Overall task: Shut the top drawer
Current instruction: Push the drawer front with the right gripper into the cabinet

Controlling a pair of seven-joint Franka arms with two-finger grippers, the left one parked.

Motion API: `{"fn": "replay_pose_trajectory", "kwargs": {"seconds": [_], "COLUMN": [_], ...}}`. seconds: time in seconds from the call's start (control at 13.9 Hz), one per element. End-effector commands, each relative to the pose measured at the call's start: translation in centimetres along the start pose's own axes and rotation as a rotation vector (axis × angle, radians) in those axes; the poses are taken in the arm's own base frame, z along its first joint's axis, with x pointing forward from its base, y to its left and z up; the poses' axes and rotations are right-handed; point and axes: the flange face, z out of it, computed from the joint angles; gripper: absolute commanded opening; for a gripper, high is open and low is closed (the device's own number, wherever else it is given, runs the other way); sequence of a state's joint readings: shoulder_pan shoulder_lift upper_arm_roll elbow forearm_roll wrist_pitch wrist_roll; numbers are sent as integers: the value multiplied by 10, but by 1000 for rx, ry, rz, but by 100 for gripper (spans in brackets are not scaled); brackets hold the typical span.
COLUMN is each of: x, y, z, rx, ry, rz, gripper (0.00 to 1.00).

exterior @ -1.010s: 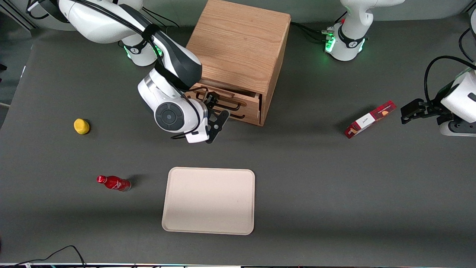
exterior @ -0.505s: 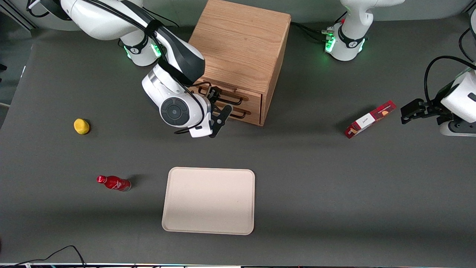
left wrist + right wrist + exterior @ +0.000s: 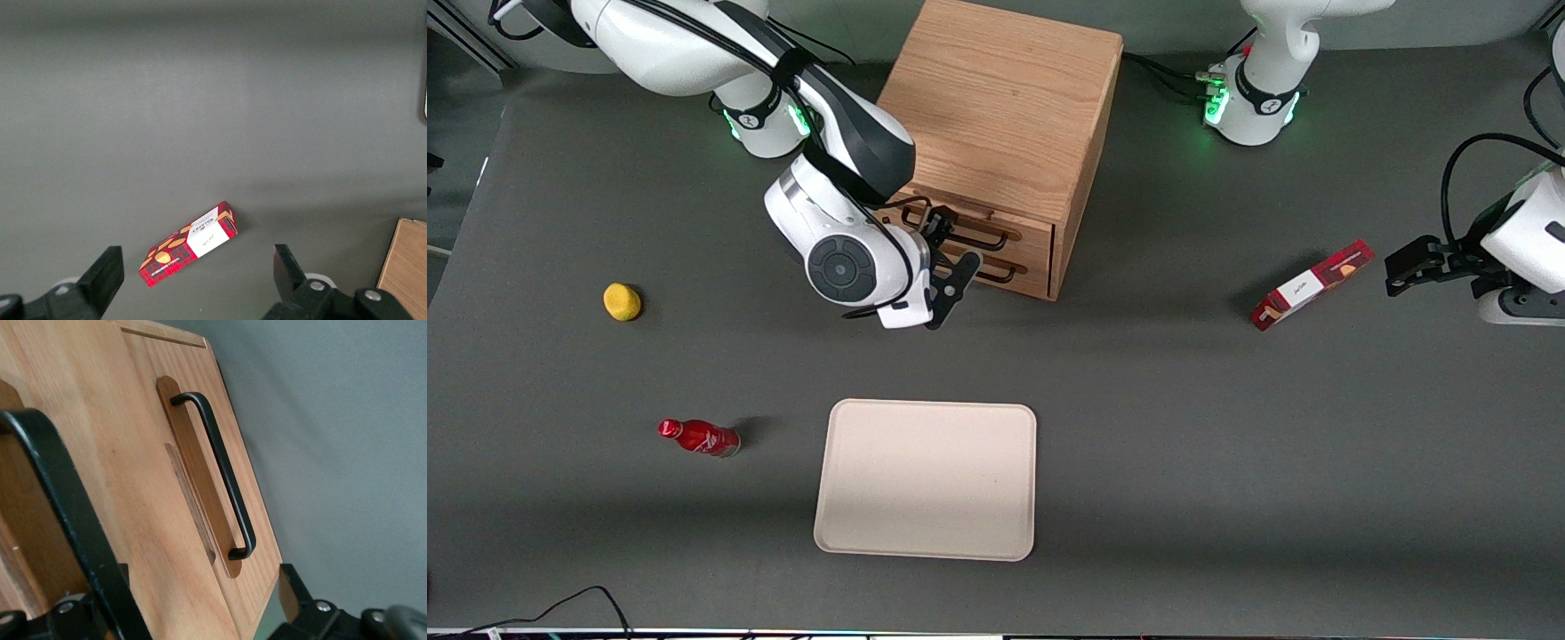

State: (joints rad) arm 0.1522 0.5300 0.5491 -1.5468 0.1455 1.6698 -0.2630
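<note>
in the upper middle of the front view stands the oak cabinet (image 3: 1005, 107), and the top drawer (image 3: 1009, 233) is in its front face, just under the cabinet's top panel and above the lower drawer (image 3: 1021, 267). the top drawer's front looks about level with the lower one's, with no gap showing over it, and its black wire handle (image 3: 971, 235) runs along the wooden lip. the right arm's gripper (image 3: 950, 252) hangs right in front of the two drawer fronts, at the end nearer the working arm, with its fingers spread apart and holding nothing. one finger is up by the top drawer's handle and the other is lower, towards the table (image 3: 1183, 427); whether either touches the wood cannot be told. the right wrist view shows light oak drawer fronts up close, one slim black handle (image 3: 217, 470) over a rounded recess, and a thick black bar (image 3: 60, 520) very near the lens. nearer the front camera, in the lower middle of the frame, a beige tray (image 3: 925, 533) lies flat. a red bottle (image 3: 698, 437) lies on its side and a lemon (image 3: 622, 301) sits towards the working arm's end. a red cookie box (image 3: 1310, 285) (image 3: 190, 252) lies towards the parked arm's end.
</note>
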Motion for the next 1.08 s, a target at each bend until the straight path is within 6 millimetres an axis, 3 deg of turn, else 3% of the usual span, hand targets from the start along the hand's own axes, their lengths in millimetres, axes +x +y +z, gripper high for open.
{"fn": "replay_pose_trajectory", "kwargs": {"seconds": [0.0, 1.01], "x": [-6, -3], "y": [-22, -8], "z": [-3, -27], "rx": [44, 104], "ry": [-11, 60], "rz": [19, 25], "gripper": [100, 100]}}
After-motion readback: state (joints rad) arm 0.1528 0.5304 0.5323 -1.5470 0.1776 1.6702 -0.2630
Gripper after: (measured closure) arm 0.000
